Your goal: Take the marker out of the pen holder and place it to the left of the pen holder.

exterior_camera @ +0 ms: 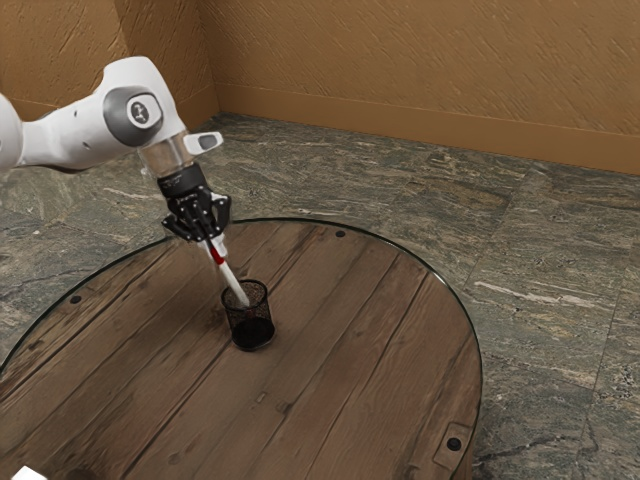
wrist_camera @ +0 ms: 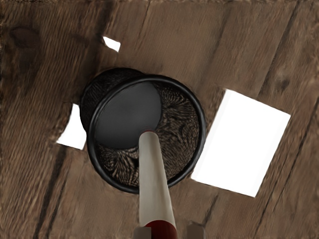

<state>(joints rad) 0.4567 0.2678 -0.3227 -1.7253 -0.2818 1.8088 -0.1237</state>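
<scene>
Fingers [exterior_camera: 215,243]: at slim white-and-red marker [exterior_camera: 233,284], tip inside
Black mesh pen holder [exterior_camera: 265,312]: upright, nearer tabletop's [exterior_camera: 370,330] far edge

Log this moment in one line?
white-and-red marker: lower end inside black mesh pen holder | black gripper: at marker's upper end | placing: not done

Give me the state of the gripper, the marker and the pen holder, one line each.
Gripper: at the marker's upper part, above the pen holder; whether open or shut, I cannot tell.
Marker: tilted, lower end inside the pen holder, not yet out; red part up by the gripper.
Pen holder: upright on the table, with the marker's lower end in it.
</scene>
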